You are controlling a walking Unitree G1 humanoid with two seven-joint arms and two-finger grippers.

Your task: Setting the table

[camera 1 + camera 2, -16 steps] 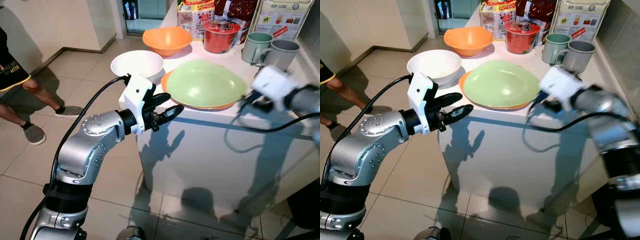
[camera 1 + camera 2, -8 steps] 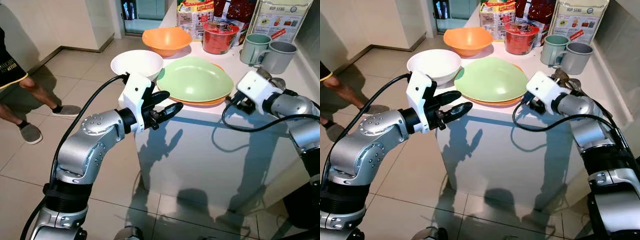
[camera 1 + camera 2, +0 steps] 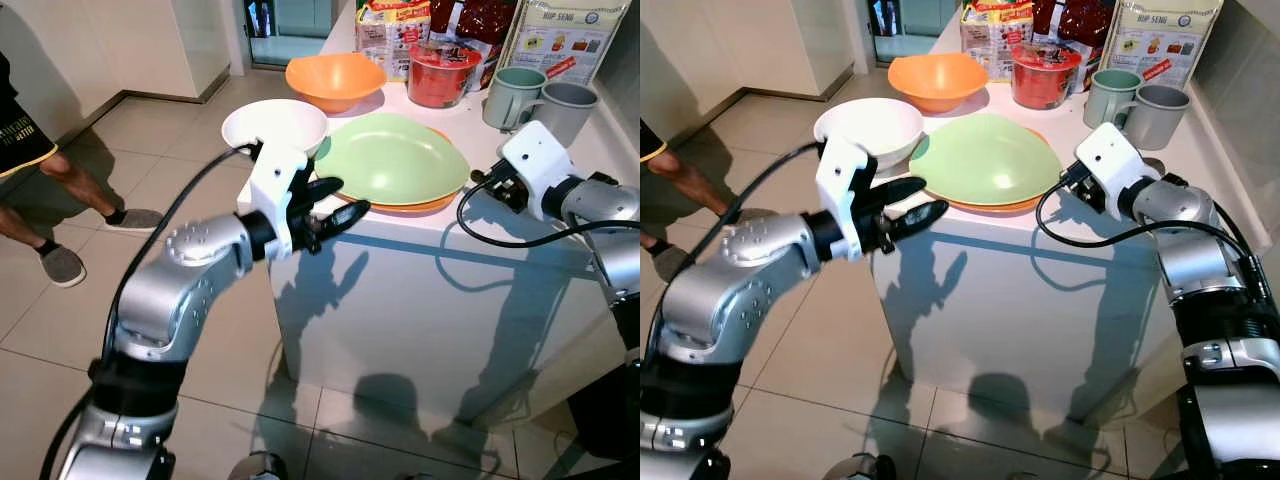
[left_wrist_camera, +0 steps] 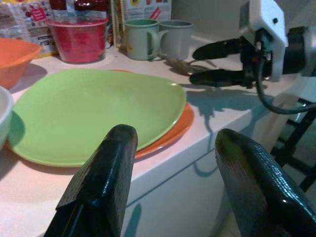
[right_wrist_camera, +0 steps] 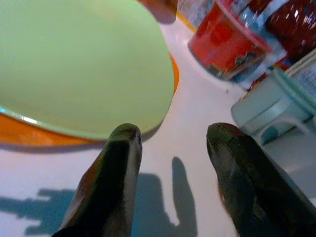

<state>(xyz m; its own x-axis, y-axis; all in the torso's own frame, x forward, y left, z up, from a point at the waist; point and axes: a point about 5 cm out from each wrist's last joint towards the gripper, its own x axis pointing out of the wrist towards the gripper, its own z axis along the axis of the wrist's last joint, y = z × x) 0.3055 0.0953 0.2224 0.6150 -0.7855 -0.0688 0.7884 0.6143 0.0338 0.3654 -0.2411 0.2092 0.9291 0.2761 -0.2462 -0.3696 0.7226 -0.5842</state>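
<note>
green plate (image 3: 392, 158): flat on orange plate (image 3: 415, 206), near counter (image 3: 440, 262) front edge; long axis runs left-right, narrower end toward right gripper
orange plate: mostly hidden under green plate; rim shows at front
left gripper (image 3: 334, 203): fingers wide apart, holding nothing; tips at counter's front-left edge, just beside plates
right gripper (image 4: 217, 63): fingers apart, empty; just right of plates, above counter
hard to tell: metal cutlery (image 4: 183, 65) behind right gripper, blurred

Head views look down; wrist views, perhaps close, share the green plate (image 4: 94, 111).
</note>
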